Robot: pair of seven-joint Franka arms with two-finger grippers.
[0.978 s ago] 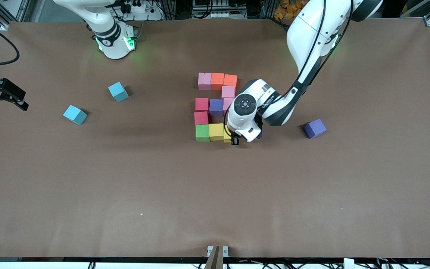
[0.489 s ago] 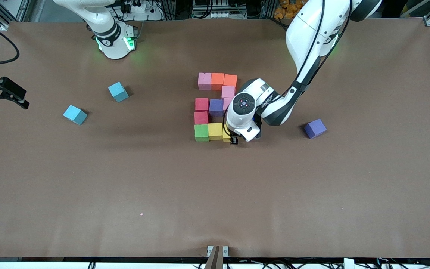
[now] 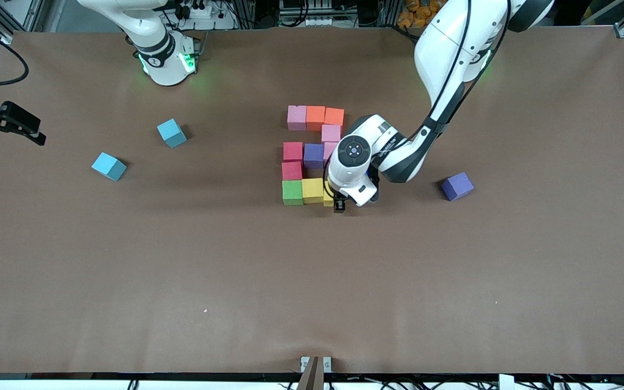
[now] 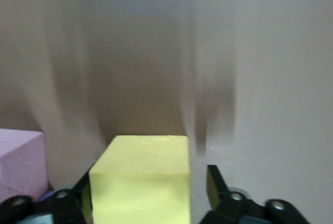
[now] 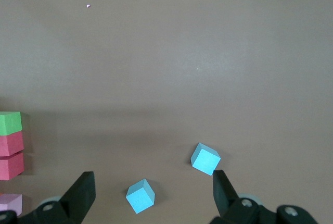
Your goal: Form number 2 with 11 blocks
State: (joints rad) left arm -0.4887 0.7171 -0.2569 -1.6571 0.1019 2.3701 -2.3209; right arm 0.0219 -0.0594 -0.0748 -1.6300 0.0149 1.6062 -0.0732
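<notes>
The blocks lie mid-table in a 2 shape: pink [image 3: 297, 117], orange [image 3: 315, 117] and orange [image 3: 334, 116] in the row farthest from the front camera, then pink [image 3: 331, 132], a half-hidden pink, purple [image 3: 313, 155], red [image 3: 292, 151], red [image 3: 292, 170], green [image 3: 292, 192] and yellow [image 3: 312, 190]. The last yellow block [image 4: 139, 179] sits on the table beside that yellow one. My left gripper [image 3: 339, 205] [image 4: 148, 179] straddles it, open, with a gap at one finger [image 4: 216, 185]. My right gripper [image 3: 17, 141] [image 5: 153, 193] hangs open and waits at the right arm's end.
Two light-blue cubes [image 3: 171, 132] [image 3: 109, 166] lie toward the right arm's end and also show under the right gripper. A loose purple cube [image 3: 457, 186] sits toward the left arm's end. The left arm's wrist covers part of the figure.
The left gripper has opened and let go of the yellow block, after nudging the nearest row slightly toward the right arm's end. The right gripper has drifted a little toward the robots' bases.
</notes>
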